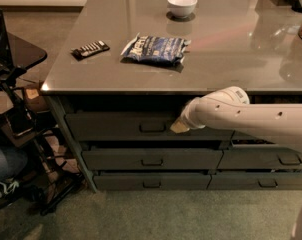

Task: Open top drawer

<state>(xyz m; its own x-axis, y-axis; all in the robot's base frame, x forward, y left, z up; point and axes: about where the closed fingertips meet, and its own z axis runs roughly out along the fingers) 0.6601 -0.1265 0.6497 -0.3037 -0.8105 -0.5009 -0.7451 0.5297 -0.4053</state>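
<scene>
The top drawer [111, 126] is the wide, tall dark grey front just under the counter's front edge, with a small rectangular loop handle [152, 127] at its centre. It looks shut or nearly shut. My gripper [179, 126] is at the end of the white arm [241, 115], which reaches in from the right. The gripper's tan tip sits right against the drawer front, just right of the handle.
The grey counter [231, 49] carries a blue snack bag [153, 49], a dark bar [90, 49] and a white bowl [182, 5]. Shallower drawers [151, 160] lie below the top one. A dark stand with cables [16, 109] stands at the left.
</scene>
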